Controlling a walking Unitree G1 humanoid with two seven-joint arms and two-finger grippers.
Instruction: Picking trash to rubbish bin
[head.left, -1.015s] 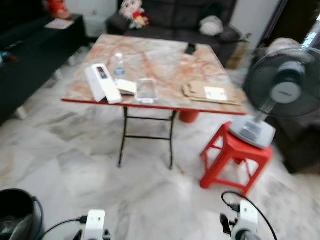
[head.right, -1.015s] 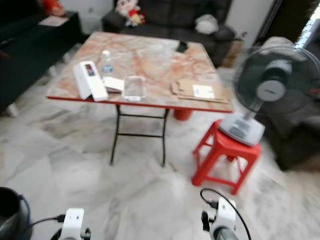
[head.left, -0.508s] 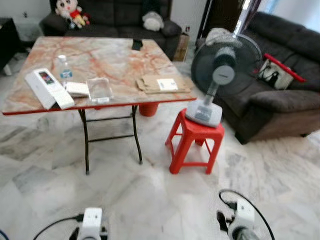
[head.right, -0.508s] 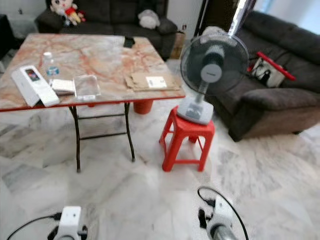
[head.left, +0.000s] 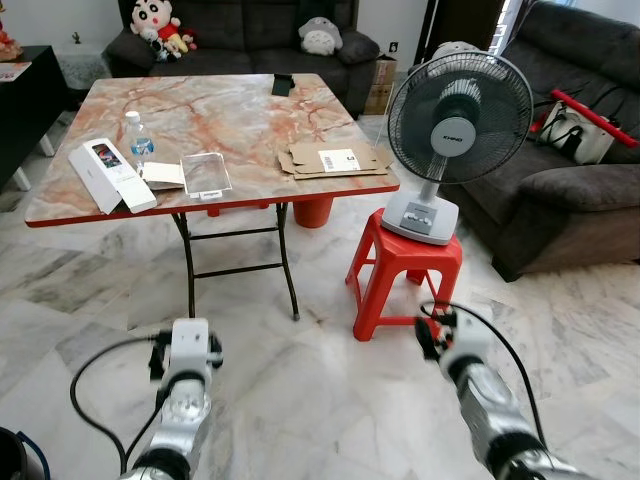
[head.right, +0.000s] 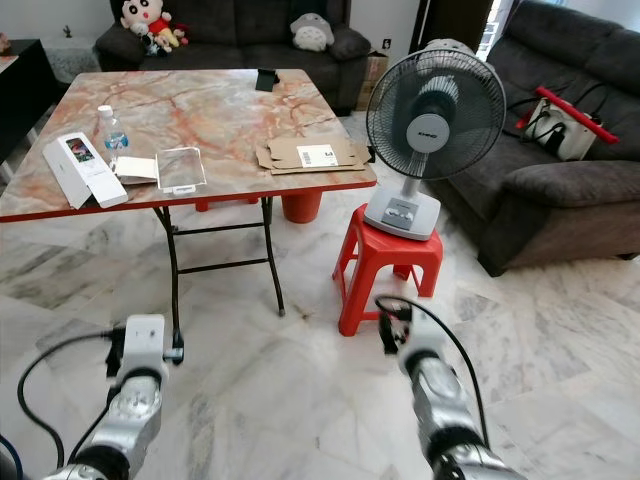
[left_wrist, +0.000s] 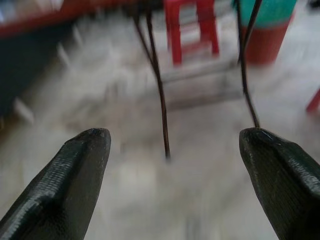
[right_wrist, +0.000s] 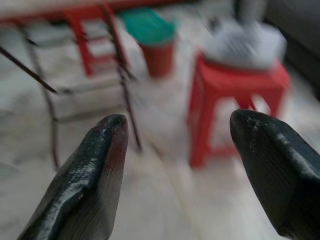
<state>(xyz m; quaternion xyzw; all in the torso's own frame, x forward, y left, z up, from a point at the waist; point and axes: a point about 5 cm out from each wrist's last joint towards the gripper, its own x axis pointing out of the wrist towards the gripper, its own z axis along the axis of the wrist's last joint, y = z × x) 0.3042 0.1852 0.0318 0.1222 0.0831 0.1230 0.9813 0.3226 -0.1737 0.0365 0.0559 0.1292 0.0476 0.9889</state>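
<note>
Both arms had risen; left gripper (left_wrist: 170, 170) and right gripper (right_wrist: 200, 165) spread, holding nothing. Folding table (head.left: 235, 110) ahead, flattened cardboard (head.left: 335, 158) atop; fan (head.left: 455, 105) on red stool (head.left: 405, 270) right of table.

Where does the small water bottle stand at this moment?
The water bottle stands near the table's left edge, between the white box and the clear tray.

Bright, even daylight fills the room, both head views sharp, soft shadow under the folding table (head.left: 220, 120); both wrist views are motion-blurred, only the black fingertips (left_wrist: 75, 180) crisp
</note>
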